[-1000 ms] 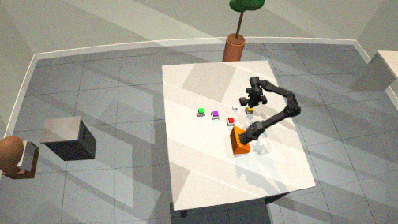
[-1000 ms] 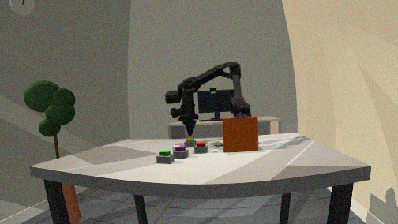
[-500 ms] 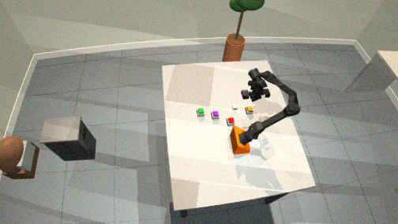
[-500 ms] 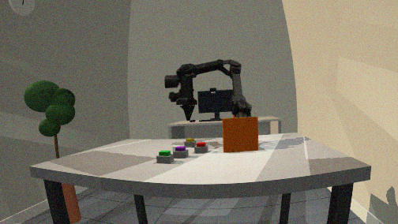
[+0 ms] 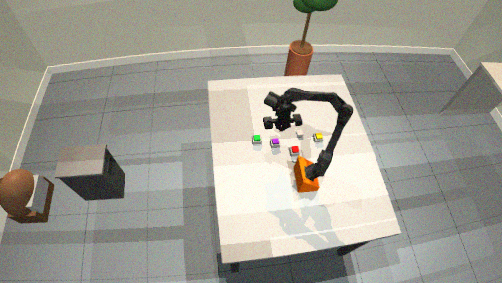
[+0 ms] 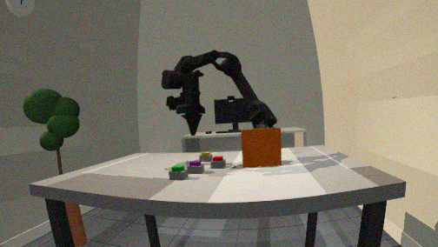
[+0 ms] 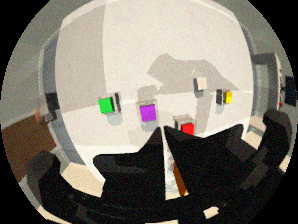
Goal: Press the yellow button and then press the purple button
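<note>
The yellow button (image 5: 319, 136) (image 6: 205, 154) (image 7: 228, 97) stands on the table (image 5: 239, 209) (image 6: 130, 187), at the right in the wrist view, with its cap raised. The purple button (image 5: 275, 141) (image 6: 195, 163) (image 7: 148, 113) stands between the green and red buttons, also with its cap up. My gripper (image 5: 282, 128) (image 6: 193, 134) (image 7: 161, 129) is shut and empty. It hangs well above the table, clear of every button. In the wrist view its fingertips point just below and right of the purple button.
A green button (image 5: 257, 138) (image 6: 177, 168) (image 7: 105, 105) is beside the purple one. A red button (image 5: 295, 149) (image 6: 217, 158) (image 7: 187, 128) is on its other side. A small whitish block (image 5: 299, 134) (image 7: 200, 83) is near the yellow button. A large orange block (image 5: 306, 181) (image 6: 262, 148) stands by the arm's base.
</note>
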